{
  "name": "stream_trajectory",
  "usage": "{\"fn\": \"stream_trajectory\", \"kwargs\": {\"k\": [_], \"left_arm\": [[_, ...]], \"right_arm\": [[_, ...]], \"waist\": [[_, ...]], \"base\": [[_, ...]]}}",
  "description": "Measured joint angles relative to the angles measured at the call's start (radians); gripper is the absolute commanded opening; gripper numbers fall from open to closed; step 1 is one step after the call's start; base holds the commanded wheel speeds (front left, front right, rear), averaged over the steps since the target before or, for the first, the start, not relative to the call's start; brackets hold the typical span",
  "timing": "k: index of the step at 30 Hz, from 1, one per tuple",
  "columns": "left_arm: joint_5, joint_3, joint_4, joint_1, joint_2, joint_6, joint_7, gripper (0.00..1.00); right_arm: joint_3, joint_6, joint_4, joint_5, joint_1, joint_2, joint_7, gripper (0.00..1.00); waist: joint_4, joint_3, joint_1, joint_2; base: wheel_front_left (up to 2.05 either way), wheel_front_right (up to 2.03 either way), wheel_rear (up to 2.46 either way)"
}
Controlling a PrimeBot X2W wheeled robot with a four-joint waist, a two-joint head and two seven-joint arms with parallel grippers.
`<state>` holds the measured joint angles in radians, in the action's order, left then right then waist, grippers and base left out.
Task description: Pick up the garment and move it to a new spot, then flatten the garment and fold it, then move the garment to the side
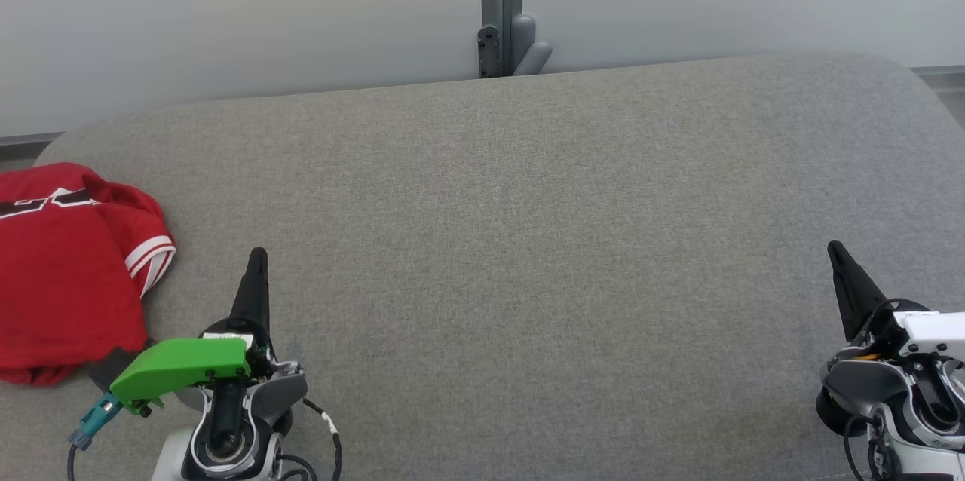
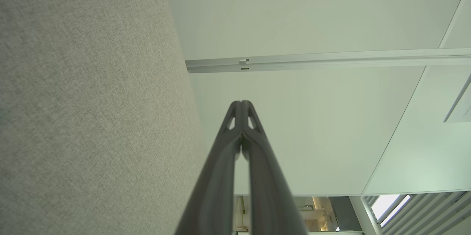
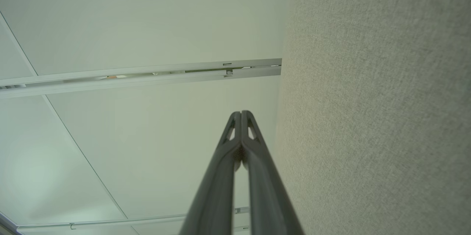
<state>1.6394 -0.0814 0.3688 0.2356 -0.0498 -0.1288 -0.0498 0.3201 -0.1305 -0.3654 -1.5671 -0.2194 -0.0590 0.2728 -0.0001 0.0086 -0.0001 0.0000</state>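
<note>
A red garment lay bunched at the frame's left edge on the grey counter; the left tool near it and the right tool at lower right were pinched shut and empty, likely needing to open before any grasp.

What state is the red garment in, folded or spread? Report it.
Folded, not spread: the red garment lies as a compact layered bundle, striped sleeve doubled over. Left part out of frame.

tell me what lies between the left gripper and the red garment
Just bare grey fabric surface: in the head view, nothing sits on the strip between the shut left gripper and the red garment.
</note>
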Motion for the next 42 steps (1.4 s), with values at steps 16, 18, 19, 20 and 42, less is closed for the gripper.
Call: {"fn": "stream_trajectory", "kwargs": {"k": [16, 18, 19, 20, 42], "left_arm": [[-0.007, -0.009, 0.026, -0.050, 0.002, 0.003, -0.005, 1.00], [-0.014, -0.011, 0.018, -0.050, 0.002, 0.003, -0.010, 1.00], [-0.018, -0.012, 0.014, -0.050, 0.002, 0.003, -0.014, 1.00], [-0.025, -0.014, 0.010, -0.050, 0.002, 0.003, -0.015, 1.00], [-0.479, -0.040, -0.127, -0.029, -0.049, 0.039, -0.072, 1.00]], "right_arm": [[-0.015, 0.000, -0.023, 0.013, 0.050, 0.021, -0.025, 1.00], [-0.024, 0.000, -0.015, 0.031, 0.050, 0.021, -0.040, 1.00], [-0.029, 0.000, -0.011, 0.041, 0.050, 0.020, -0.047, 1.00], [-0.035, 0.000, -0.007, 0.052, 0.050, 0.019, -0.055, 1.00], [-0.152, 0.000, 0.160, 0.547, 0.048, -0.047, -0.184, 1.00]], "waist": [[0.000, 0.000, 0.0000, 0.0000], [0.000, -0.001, 0.0000, 0.0000], [0.000, -0.001, 0.0000, 0.0000], [0.000, -0.001, 0.0000, 0.0000], [0.004, 0.005, 0.0000, 0.0000]], "base": [[0.00, 0.00, 0.00], [0.00, 0.00, 0.00], [0.00, 0.00, 0.00], [0.00, 0.00, 0.00], [0.00, 0.00, 0.00]]}}
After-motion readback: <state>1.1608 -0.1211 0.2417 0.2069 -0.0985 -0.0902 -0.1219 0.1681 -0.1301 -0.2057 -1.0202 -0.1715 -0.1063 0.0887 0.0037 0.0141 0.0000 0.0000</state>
